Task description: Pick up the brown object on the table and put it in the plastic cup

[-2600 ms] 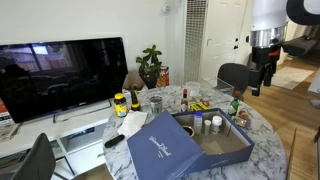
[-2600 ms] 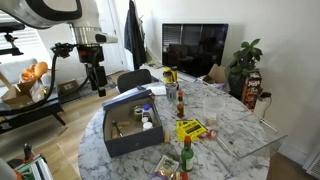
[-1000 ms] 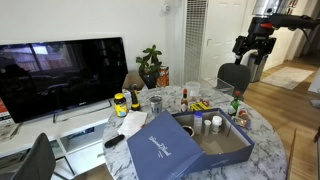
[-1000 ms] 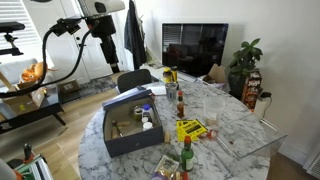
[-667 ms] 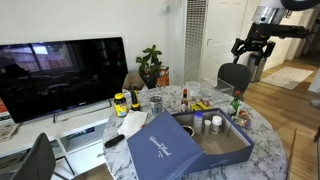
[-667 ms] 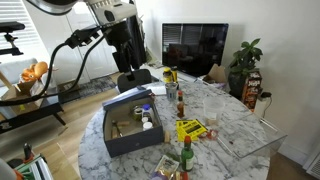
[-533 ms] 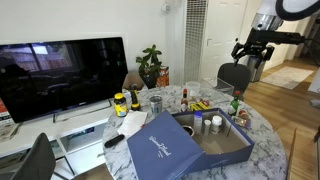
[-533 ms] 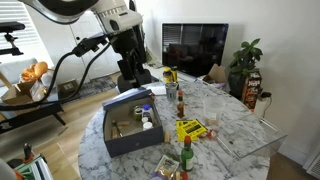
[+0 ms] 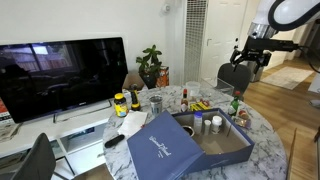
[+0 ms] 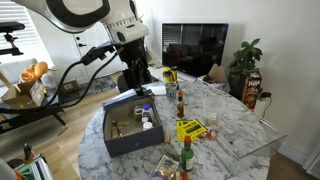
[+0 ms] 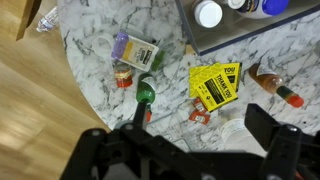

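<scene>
Premises: a home, combined living and dining room. Evidence: large flat-screen TV (image 9: pixel 62 75) on a low white stand (image 9: pixel 78 127), with a potted plant (image 9: pixel 150 62) beside it. Round marble table (image 10: pixel 235 125) carries sauce bottles (image 10: pixel 181 103) and a jar (image 9: pixel 120 103). Upholstered chair (image 9: pixel 234 75), wood floor (image 11: pixel 30 110), white doors (image 9: pixel 222 35).
</scene>
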